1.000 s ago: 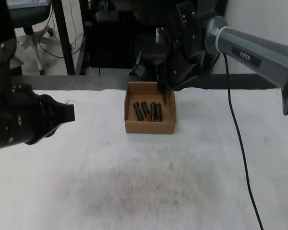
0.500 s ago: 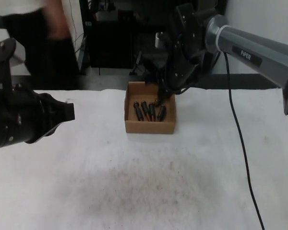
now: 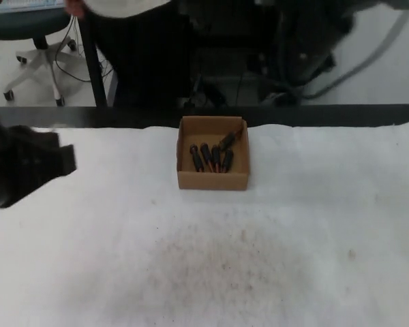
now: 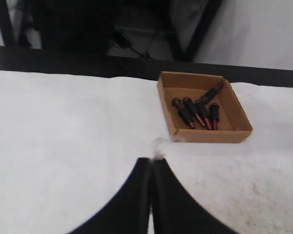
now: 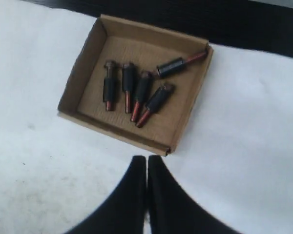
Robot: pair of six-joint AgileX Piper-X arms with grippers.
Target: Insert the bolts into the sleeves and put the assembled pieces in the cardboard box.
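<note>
Standing by the bench, one sees the cardboard box [image 3: 213,181] on the white cloth [image 3: 211,266], toward 12 o'clock from the middle of the bench and near the far edge. Five assembled pieces lie inside it, each a bolt with a reddish shank in a black sleeve. Four of them [image 5: 128,82] lie side by side on the bottom, close to each other. The fifth piece [image 5: 172,65] is at about 1 o'clock inside the box, tilted, with its reddish end against the wall near the corner. The left arm [image 3: 24,163] is at 9 o'clock, well apart from the box. The left gripper [image 4: 152,163] has its two fingers pressed together and holds nothing. The right gripper [image 5: 146,161] is over the cloth, the box beyond its tips; its fingers are also together, with nothing between them.
</note>
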